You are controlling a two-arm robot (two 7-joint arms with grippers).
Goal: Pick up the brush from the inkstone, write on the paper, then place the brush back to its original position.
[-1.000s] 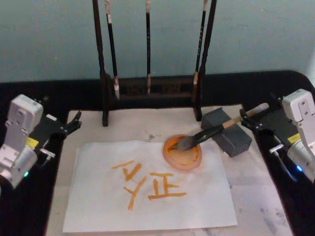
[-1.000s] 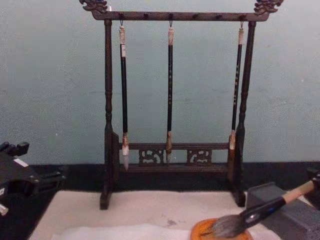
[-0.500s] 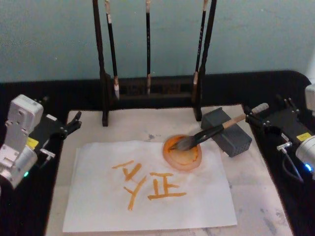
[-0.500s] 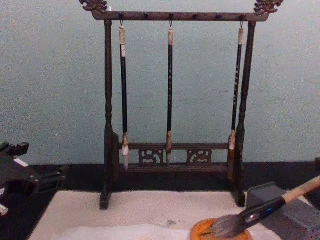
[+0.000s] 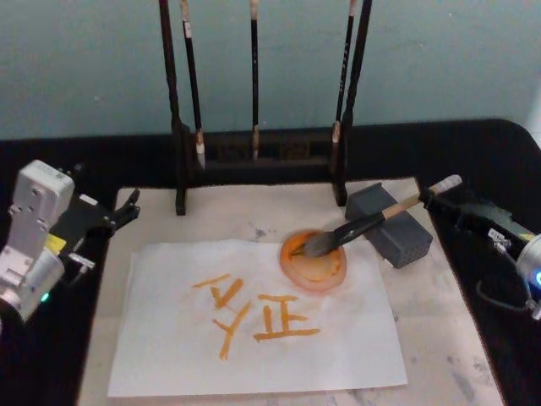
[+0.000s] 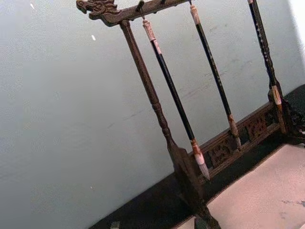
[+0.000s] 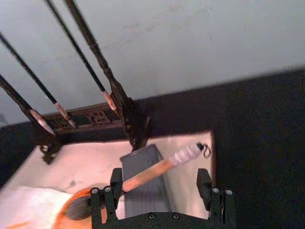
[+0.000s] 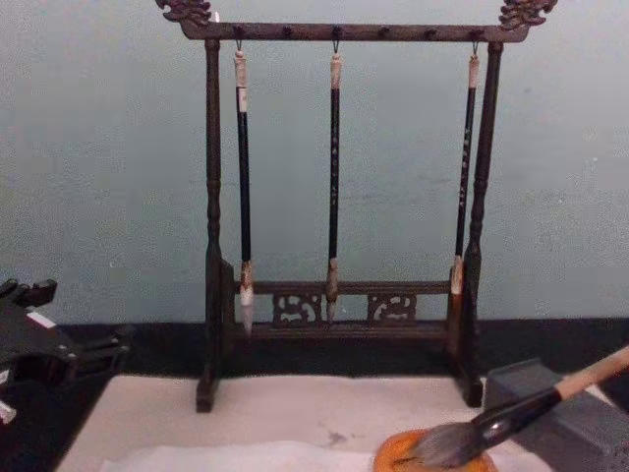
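Observation:
The brush (image 5: 372,222) lies still, its grey bristles in the orange dish (image 5: 313,266) and its tan handle across the grey inkstone block (image 5: 390,227). Its white end cap (image 5: 445,183) points to the right. The paper (image 5: 254,338) lies in front of the dish and carries orange strokes. My right gripper (image 5: 446,207) hovers open just right of the end cap, touching nothing. In the right wrist view the brush handle (image 7: 147,174) runs beyond the open right gripper (image 7: 159,183). My left gripper (image 5: 125,210) stays parked at the mat's far left edge, open and empty.
A dark wooden stand (image 5: 254,152) with three thin hanging brushes rises behind the cream felt mat (image 5: 439,338). The same stand (image 8: 334,197) spans the chest view. Black tabletop (image 5: 499,152) surrounds the mat on both sides.
My right gripper has stayed open near the brush's handle end and shifted a little sideways. The brush stays on the block and dish. The left arm has not moved.

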